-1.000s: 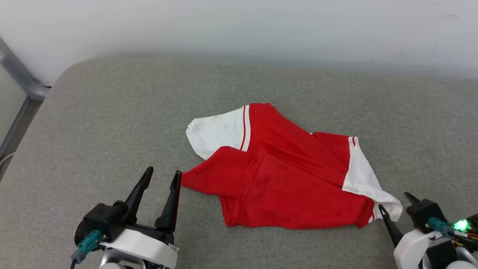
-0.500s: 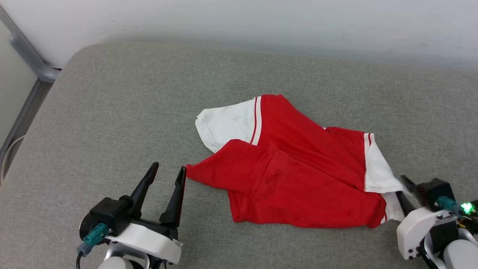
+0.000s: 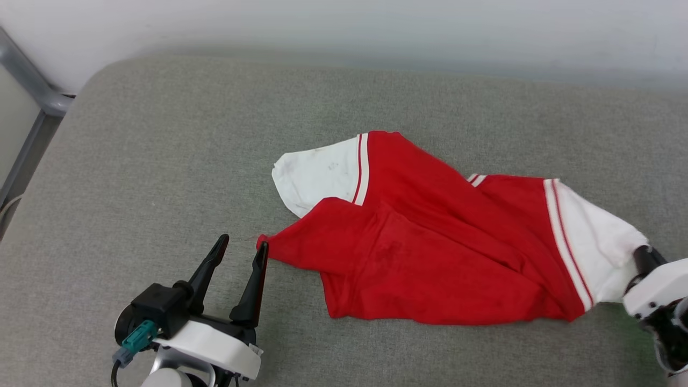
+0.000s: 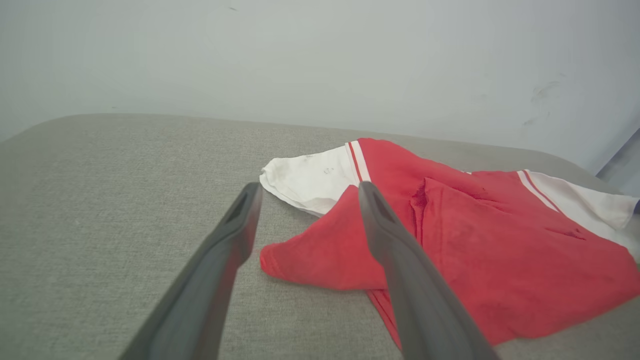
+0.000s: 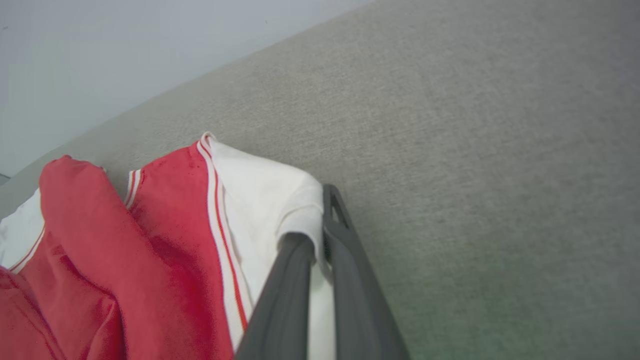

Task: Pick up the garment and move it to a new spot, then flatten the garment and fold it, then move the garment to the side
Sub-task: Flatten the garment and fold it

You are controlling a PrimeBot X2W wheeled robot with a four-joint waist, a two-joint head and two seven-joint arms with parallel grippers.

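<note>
The garment (image 3: 430,242), a red jersey with white sleeves, lies crumpled on the grey cushion (image 3: 161,161). My right gripper (image 5: 320,235) is shut on the edge of its right white sleeve (image 3: 596,242), which is drawn out toward the right edge of the head view. My left gripper (image 3: 242,250) stands open just left of the garment's red corner (image 3: 264,244), its right finger almost touching the cloth. In the left wrist view the red corner (image 4: 280,260) lies between and beyond the two fingers. The other white sleeve (image 3: 317,174) lies flat at the upper left of the garment.
A pale wall (image 3: 344,27) runs along the cushion's far edge. A grey metal frame (image 3: 27,80) stands at the far left corner. Bare grey cushion stretches left of the garment and behind it.
My right gripper has shut on the white sleeve and pulled it to the right, stretching the garment out. The left gripper stays open beside the red corner. The head camera has shifted a little.
</note>
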